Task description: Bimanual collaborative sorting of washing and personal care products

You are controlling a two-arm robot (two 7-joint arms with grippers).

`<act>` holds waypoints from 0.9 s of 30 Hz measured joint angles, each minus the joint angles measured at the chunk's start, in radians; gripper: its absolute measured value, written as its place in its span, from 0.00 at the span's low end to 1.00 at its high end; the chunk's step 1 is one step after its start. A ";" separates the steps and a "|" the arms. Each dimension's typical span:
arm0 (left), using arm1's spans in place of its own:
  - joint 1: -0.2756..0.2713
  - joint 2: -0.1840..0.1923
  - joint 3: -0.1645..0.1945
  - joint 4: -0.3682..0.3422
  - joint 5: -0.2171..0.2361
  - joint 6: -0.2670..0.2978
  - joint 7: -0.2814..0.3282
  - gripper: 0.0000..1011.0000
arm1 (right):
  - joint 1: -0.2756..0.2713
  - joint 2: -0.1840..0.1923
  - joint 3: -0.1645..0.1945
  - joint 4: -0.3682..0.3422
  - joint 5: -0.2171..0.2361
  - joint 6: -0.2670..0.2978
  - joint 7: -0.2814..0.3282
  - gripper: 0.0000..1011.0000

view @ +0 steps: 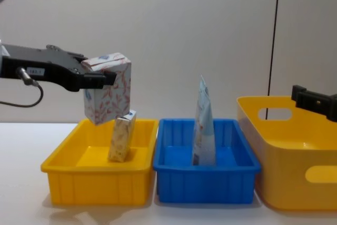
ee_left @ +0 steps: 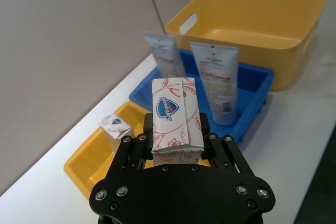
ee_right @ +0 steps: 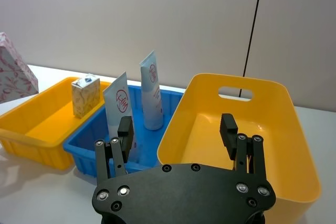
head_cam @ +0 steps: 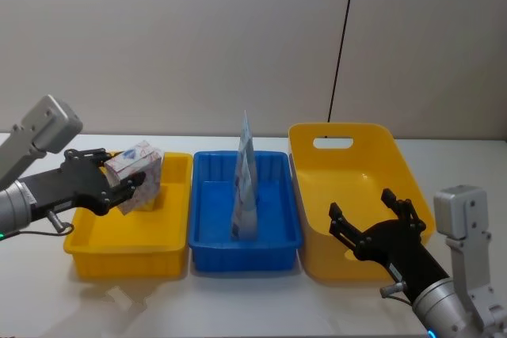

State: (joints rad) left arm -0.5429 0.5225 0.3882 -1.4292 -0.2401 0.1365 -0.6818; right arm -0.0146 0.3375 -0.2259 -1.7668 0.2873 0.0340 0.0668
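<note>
Closest up is the right gripper [head_cam: 362,206], fingers spread wide with nothing between them, hanging over the near edge of the big yellow bin [head_cam: 372,134]. From the chest camera it's cut off by the frame, so you just get one black fingertip. Left gripper [view: 108,77] is clamped on the white carton [view: 109,98] near its top, holding it tilted in the air over the small yellow bin [view: 95,188]. Carton's white with a red leaf print and a blue shield logo on one narrow face. Right under it a small tan carton [view: 121,140] stands leaning a bit. Can't tell if the two touch, and from the head camera the tan one is hidden behind the gripper. Two tubes stand cap-down in the blue bin [view: 205,185], front tube [ee_right: 118,109] and back tube [ee_right: 151,94]. Seen from the front they line up, so one hides most of the other.
</note>
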 joint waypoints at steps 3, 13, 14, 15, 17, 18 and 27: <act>-0.009 0.014 0.004 -0.004 -0.020 -0.014 -0.048 0.41 | 0.000 0.000 0.000 0.000 0.000 0.000 0.000 0.99; -0.042 0.038 0.027 -0.004 -0.080 -0.048 -0.189 0.41 | 0.000 0.000 0.000 0.000 0.000 0.000 0.000 0.99; -0.045 0.038 0.030 -0.004 -0.086 -0.050 -0.203 0.41 | 0.000 0.000 0.000 0.000 0.000 0.000 0.000 0.99; -0.051 0.039 0.036 -0.002 -0.094 -0.053 -0.226 0.41 | 0.000 0.000 0.000 0.000 0.000 0.000 0.000 0.99; -0.057 0.039 0.043 -0.001 -0.100 -0.055 -0.245 0.41 | 0.000 0.000 0.000 0.000 0.000 0.000 0.000 0.99; -0.064 0.039 0.051 0.001 -0.106 -0.057 -0.263 0.41 | 0.000 0.000 0.000 0.000 0.000 0.000 0.000 0.99; -0.092 0.038 0.094 0.013 -0.124 -0.060 -0.346 0.41 | 0.000 0.000 0.000 0.000 0.000 0.000 0.000 0.99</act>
State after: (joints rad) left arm -0.6353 0.5602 0.4819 -1.4159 -0.3642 0.0764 -1.0277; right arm -0.0146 0.3374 -0.2258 -1.7668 0.2874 0.0340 0.0668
